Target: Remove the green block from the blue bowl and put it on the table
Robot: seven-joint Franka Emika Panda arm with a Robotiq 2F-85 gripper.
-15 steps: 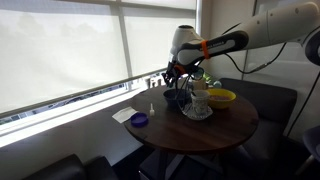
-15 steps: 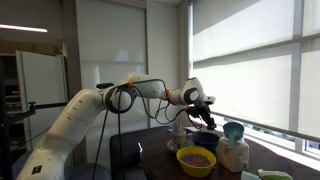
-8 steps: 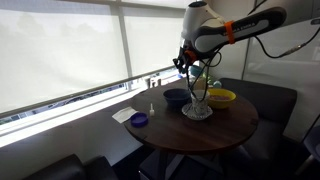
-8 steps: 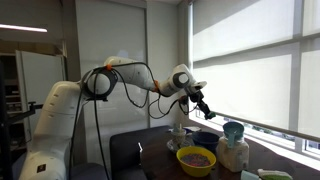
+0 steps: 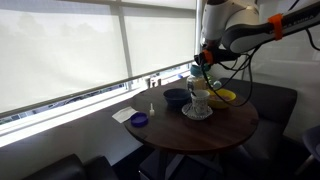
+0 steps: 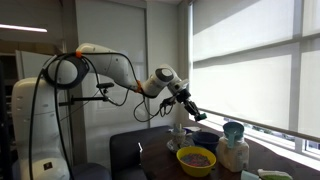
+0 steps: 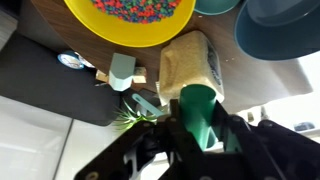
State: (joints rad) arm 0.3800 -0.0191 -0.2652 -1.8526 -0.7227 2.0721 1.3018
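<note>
My gripper [image 7: 202,128] is shut on the green block [image 7: 198,108], which fills the gap between the dark fingers [image 7: 236,132] in the wrist view. In both exterior views the gripper [image 5: 205,63] [image 6: 196,111] hangs well above the round brown table [image 5: 215,133]. The dark navy blue bowl [image 5: 176,97] stands on the table's far side, below and to the left of the gripper; its rim also shows in the wrist view [image 7: 285,25]. The block can be made out in one of the exterior views.
A yellow bowl [image 5: 222,96] [image 6: 196,158] [image 7: 130,18] of coloured bits lies under the gripper. A cup on a plate [image 5: 198,106], a clear jug of something tan, a green leafy thing [image 7: 136,116], a purple dish [image 5: 139,120] and a white napkin [image 5: 122,114] also sit on the table.
The arm has risen and swung away from the blue bowl toward the yellow bowl, still shut on the green block.
</note>
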